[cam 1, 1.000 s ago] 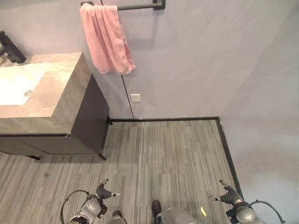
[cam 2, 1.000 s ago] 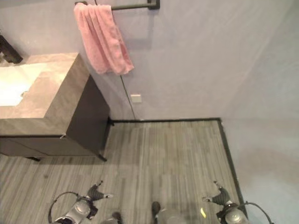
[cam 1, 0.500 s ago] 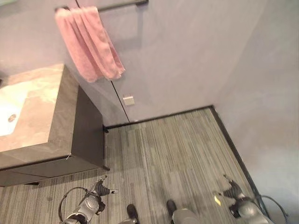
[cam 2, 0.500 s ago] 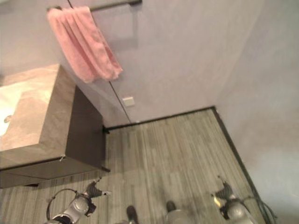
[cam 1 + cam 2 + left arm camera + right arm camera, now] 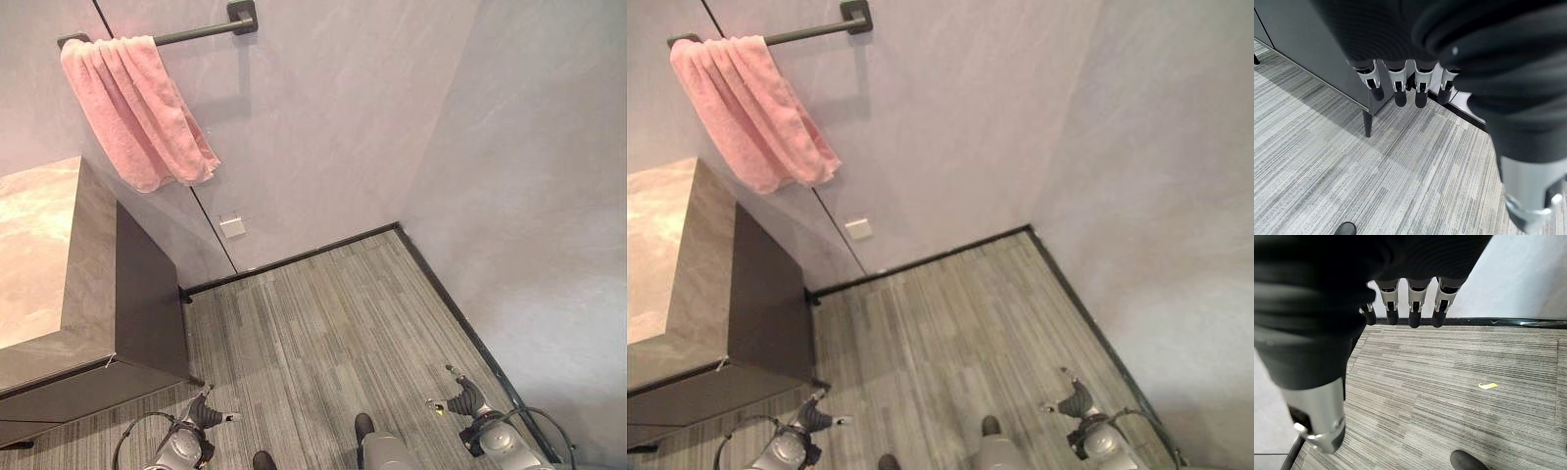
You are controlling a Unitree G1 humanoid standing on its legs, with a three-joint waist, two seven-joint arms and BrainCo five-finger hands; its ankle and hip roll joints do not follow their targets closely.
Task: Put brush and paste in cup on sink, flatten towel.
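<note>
Grey plastered walls meet in a corner over a striped grey floor [image 5: 323, 323]; a stone-topped vanity [image 5: 59, 274] with dark cabinet sides is seen at the robot's left, against the wall; a small white wall plate [image 5: 232, 226] sits low beside it.

Pink towel [image 5: 132, 113] is hung on a dark wall rail [image 5: 191, 32], above the vanity's end; it is bunched toward the rail's left end, folds gathered, lower edge uneven; about half of the rail is left bare, so it is judged not yet flattened.

Left hand [image 5: 1400, 85] is held well above the floor beside the cabinet, fingers straight, nothing grasped; right hand [image 5: 1410, 308] is likewise well above the floor, fingers straight and released, nothing held. A small yellow scrap [image 5: 1488, 386] lies on the floor below it.

Step in hand is judged to be an approach, with no contact made. Brush, paste and cup cannot be located from these views. Next move likely calls for closing on the towel, raising both hands to the rail, and spreading the cloth along it.
</note>
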